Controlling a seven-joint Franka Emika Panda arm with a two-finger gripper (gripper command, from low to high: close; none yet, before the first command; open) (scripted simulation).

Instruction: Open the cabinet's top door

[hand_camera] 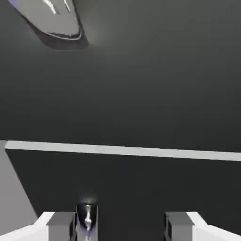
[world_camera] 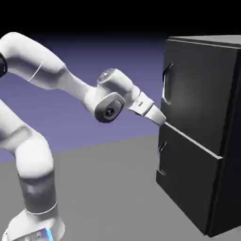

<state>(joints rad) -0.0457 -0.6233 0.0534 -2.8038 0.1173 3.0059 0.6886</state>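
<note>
- Because the end effector point(hand_camera: 120, 227) points at the seam point(world_camera: 194, 140), below the upper handle point(world_camera: 165, 87), closing here would probably miss the top door point(world_camera: 200, 89).
- Wrong-door risk: the lower handle point(hand_camera: 87, 219) shows between the fingertips, just beside one; a grip at this height could catch it and pull the lower door point(world_camera: 188, 174).
- Collision risk: moving toward the cabinet without first rising could press the tips against the front; sliding up too close could knock the upper handle's lower end.
- End effector: tips spread well apart, gripping nothing; contact with the front cannot be told.
- Task's thing: the top door lies above the seam, shut, its handle toward the exterior view's left.
</note>
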